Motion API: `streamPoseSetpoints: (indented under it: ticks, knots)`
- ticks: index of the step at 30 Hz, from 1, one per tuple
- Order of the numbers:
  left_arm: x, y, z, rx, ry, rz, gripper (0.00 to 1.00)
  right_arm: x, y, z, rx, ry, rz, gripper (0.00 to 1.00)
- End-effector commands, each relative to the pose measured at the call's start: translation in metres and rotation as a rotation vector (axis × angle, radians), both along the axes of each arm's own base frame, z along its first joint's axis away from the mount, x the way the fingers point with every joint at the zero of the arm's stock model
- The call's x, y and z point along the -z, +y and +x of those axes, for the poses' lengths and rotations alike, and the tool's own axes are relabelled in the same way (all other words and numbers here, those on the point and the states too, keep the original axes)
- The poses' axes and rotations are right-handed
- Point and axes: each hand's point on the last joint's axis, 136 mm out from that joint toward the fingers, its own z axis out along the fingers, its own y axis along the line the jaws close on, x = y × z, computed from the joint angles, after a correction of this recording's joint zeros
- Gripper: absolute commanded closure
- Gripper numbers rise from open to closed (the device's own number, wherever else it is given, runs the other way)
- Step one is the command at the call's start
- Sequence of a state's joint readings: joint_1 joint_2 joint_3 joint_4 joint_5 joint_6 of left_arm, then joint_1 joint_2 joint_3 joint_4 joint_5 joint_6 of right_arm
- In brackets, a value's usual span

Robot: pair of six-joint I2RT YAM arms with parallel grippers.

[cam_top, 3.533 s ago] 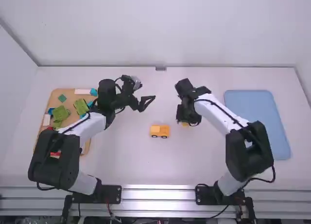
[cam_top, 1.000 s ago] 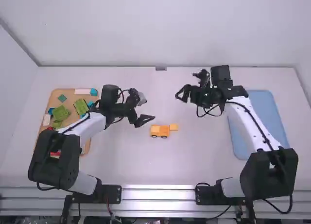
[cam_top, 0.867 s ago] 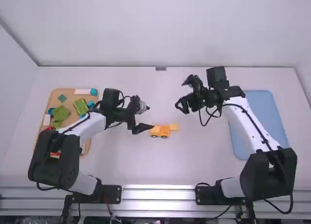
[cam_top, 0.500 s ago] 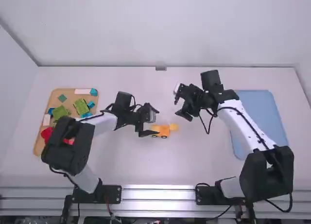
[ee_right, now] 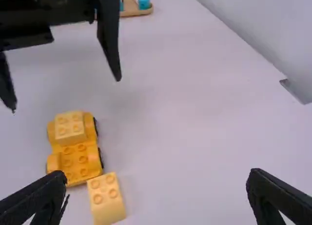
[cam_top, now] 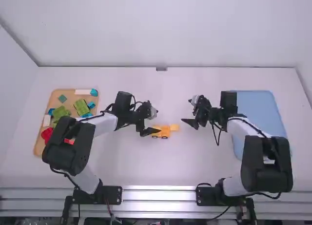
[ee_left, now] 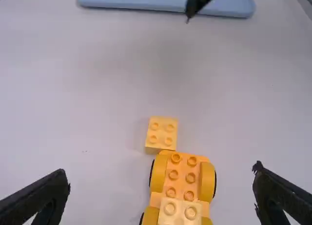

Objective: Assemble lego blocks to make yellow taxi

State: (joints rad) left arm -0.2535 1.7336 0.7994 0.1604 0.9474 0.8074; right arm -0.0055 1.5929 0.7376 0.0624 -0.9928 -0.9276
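No readable text, label, number or sign appears on anything in view.

Left tray (cam_top: 72,101), blocks (cam_top: 81,107) on it; right tray (cam_top: 263,108); between: vehicle (cam_top: 164,133), top block (ee_right: 69,128) aboard, loose block (cam_top: 174,127) just right

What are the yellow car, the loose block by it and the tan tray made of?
The car and the loose block look like hard, smooth plastic: even colour, with neat round studs on top. The tray may be wood, since it's tan and dull, but plastic could look like that too.
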Motion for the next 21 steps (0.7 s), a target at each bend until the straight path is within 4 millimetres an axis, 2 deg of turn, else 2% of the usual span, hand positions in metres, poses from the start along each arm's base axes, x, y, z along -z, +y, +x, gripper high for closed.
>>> streamPoseSetpoints:
  ticks: [1, 4, 5, 7, 8, 10, 14, 15, 19, 21]
  knots:
    - [-0.002, -0.003, -0.001, 0.016, 0.016, -0.022, 0.01, 0.030, 0.008, -0.019, -0.082, 0.052, 0.027, 0.02]
    - [0.002, -0.004, -0.002, 0.023, 0.030, -0.027, 0.01, 0.046, 0.012, -0.014, -0.095, 0.064, 0.050, 0.02]
    - [0.004, -0.004, -0.001, 0.022, 0.032, -0.026, 0.01, 0.051, 0.010, -0.005, -0.076, 0.072, 0.058, 0.02]
    - [0.010, -0.004, 0.000, 0.022, 0.036, -0.025, 0.01, 0.049, 0.004, 0.013, -0.052, 0.097, 0.100, 0.02]
    - [0.010, -0.004, 0.000, 0.022, 0.036, -0.025, 0.01, 0.049, 0.003, 0.015, -0.055, 0.099, 0.108, 0.01]
    - [0.012, -0.005, 0.003, 0.011, 0.048, -0.031, 0.01, 0.052, 0.002, 0.014, -0.097, 0.087, 0.107, 0.02]
    - [0.011, -0.006, 0.005, -0.012, 0.083, -0.044, 0.01, 0.087, 0.012, -0.007, -0.212, 0.062, 0.051, 0.02]
    - [0.011, -0.006, 0.004, -0.009, 0.081, -0.044, 0.01, 0.090, 0.014, -0.007, -0.224, 0.052, 0.051, 0.02]
    - [0.002, -0.009, 0.001, 0.032, 0.058, -0.087, 0.01, 0.091, 0.023, 0.012, -0.217, 0.056, 0.073, 0.02]
    - [-0.001, -0.010, 0.000, 0.047, 0.053, -0.104, 0.01, 0.096, 0.026, 0.014, -0.217, 0.101, 0.062, 0.02]
